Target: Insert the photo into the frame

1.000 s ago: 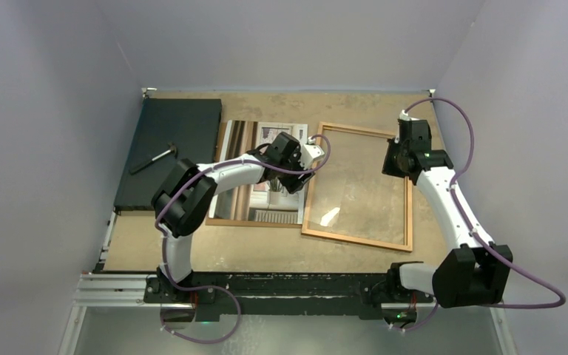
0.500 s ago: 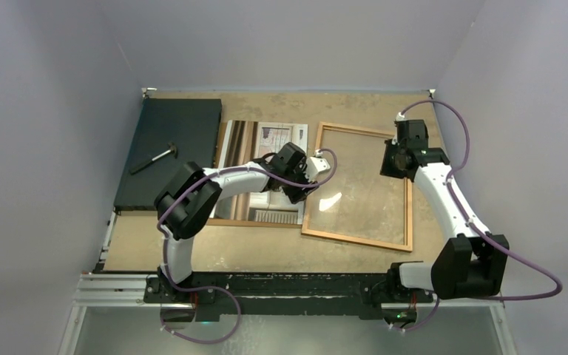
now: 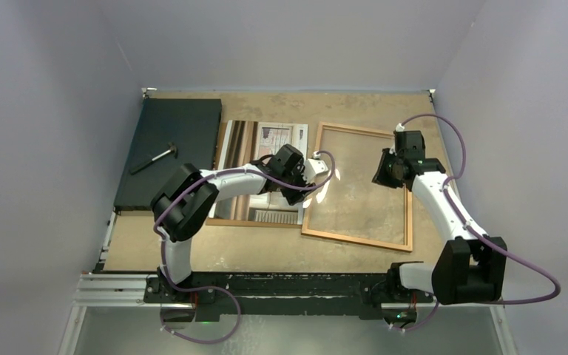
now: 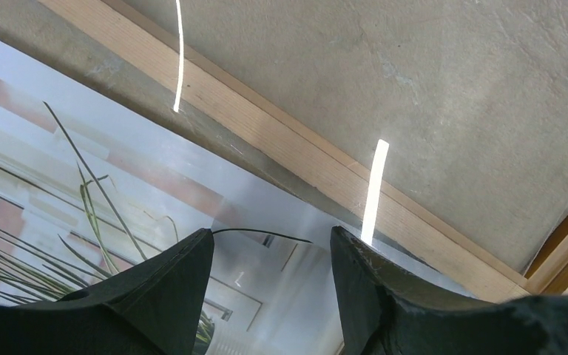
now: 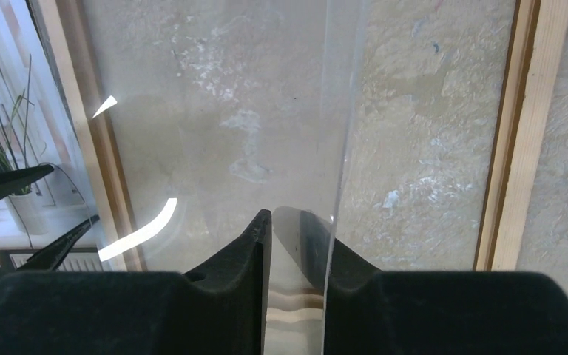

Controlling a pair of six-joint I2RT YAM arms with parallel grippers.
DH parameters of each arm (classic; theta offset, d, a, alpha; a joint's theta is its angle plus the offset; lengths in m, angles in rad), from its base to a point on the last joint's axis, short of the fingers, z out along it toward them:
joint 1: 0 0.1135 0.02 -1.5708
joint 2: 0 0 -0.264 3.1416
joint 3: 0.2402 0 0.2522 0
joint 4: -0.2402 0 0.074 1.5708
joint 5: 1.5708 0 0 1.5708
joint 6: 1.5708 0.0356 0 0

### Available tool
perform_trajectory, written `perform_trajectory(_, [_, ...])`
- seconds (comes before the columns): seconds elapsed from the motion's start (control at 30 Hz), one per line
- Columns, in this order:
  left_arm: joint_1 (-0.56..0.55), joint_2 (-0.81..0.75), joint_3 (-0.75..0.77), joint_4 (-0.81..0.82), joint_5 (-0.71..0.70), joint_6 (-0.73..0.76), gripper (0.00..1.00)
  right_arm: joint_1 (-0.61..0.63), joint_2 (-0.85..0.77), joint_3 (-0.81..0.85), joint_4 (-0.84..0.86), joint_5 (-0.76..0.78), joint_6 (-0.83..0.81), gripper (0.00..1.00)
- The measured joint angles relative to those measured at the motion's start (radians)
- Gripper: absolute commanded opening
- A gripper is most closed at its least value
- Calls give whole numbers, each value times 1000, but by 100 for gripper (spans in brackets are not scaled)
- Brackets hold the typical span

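Find thin paper plant print (image 3: 281,137) flat just left of orange-brown wooden rectangular frame (image 3: 355,239), outside it. Note left claw (image 4: 270,240) spread over print's right edge, right claw (image 5: 285,214) slightly parted astride clear glass pane (image 5: 229,96) edge.

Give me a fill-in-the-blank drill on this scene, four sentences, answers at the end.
1. In the overhead view, the small hammer-like tool lies on the dark ____ at the far left.
2. The photo shows a spiky potted ____.
3. In the overhead view, the photo lies to the ____ of the wooden frame.
4. The left gripper has its jaws ____ above the photo's edge.
Missing words: mat, plant, left, open.
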Motion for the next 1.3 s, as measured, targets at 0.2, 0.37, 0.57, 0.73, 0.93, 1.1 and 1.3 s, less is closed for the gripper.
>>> perform_trajectory(0.2, [0, -3, -4, -2, 1, 11, 60, -10, 2, 11, 6, 0, 3, 0])
perform_trajectory(0.37, [0, -3, 18, -29, 1, 13, 70, -26, 3, 42, -7, -2, 3, 0])
perform_trajectory(0.57, [31, -3, 154, -72, 16, -3, 73, -34, 8, 75, -42, 12, -32, 0])
perform_trajectory(0.73, [112, 23, 288, -46, 24, -53, 72, -38, 9, 96, -69, 29, -64, 0])
perform_trajectory(0.93, [137, 113, 307, -22, 19, -91, 70, -39, 11, 97, -77, 29, -84, 0])
perform_trajectory(1.1, [104, 172, 299, -30, 15, -92, 66, -40, 42, 101, -74, 22, -87, 2])
perform_trajectory(1.3, [84, 173, 281, -9, 16, -92, 59, -42, 68, 101, -68, -6, -85, 12])
